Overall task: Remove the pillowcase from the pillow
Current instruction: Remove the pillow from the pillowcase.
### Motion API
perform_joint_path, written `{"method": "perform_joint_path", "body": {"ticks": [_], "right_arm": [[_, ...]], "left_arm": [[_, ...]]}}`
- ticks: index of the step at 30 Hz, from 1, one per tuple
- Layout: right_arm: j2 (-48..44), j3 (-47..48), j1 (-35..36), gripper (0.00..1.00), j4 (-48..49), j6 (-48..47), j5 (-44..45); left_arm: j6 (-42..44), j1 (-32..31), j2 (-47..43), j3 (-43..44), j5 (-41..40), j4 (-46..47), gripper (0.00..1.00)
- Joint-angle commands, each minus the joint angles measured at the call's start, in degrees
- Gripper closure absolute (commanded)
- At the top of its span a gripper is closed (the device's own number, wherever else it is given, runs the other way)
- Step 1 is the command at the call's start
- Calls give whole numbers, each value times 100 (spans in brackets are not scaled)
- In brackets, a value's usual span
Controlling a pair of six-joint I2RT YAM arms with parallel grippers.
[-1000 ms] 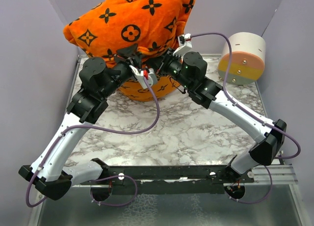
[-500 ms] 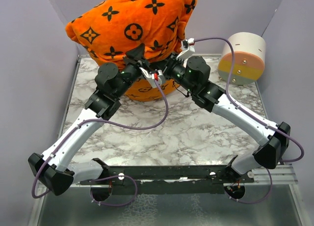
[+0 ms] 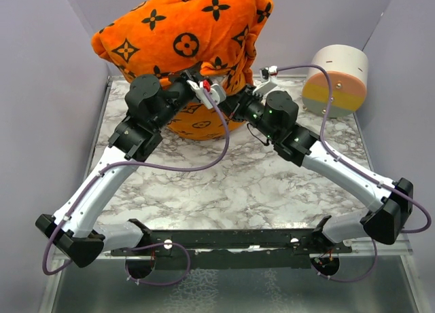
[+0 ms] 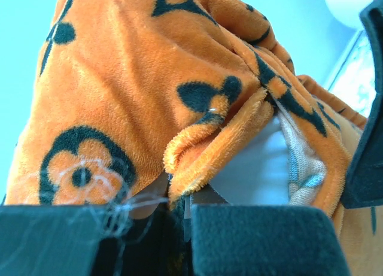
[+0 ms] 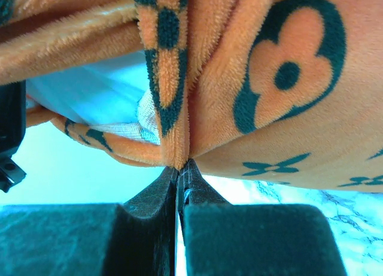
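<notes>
Pillowcase [image 3: 183, 34]: orange plush with a short velvety pile, printed with black four-petal flowers and ringed blossoms. It is bulging and rumpled, raised over the far end of the table [image 3: 258, 184], with its lower bulge close to the top (contact hidden by the arms). Pillow [image 4: 257, 168]: white, smooth plain cloth, almost wholly inside the case. Only a pale strip shows through the mouth, which faces the table's near side. Left gripper [image 4: 187, 207]: jaws closed tight on a rolled fold of the hem. Right gripper [image 5: 179, 183]: likewise pinched fast on a doubled edge of the hem, near the left one's hold. Purpose of the hold, as judged: both arms take the rim of the opening so the sleeve can be peeled back or shaken while the stuffing's weight slides out; little is out yet. Table: white-grey marbled slab, hard and flat. Cylinder [image 3: 336, 79]: drum banded white, orange and yellow, lying on its side at the table's far right corner, apart from the cloth.
</notes>
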Motion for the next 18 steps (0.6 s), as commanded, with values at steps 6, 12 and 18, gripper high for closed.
{"method": "perform_joint_path", "body": {"ticks": [6,12,18], "right_arm": [[-767,0,-125,99,-903,-35,837],[-800,804,96,88,-1286,-268,885],[-674,1140,305,56,-1400,-327,861]], "left_arm": [[-1095,-15,-82,890,206,-17,100],[-1146,-19,-144,843,261,-164,100],[-1116,-21,-147,841,278,-232,100]]}}
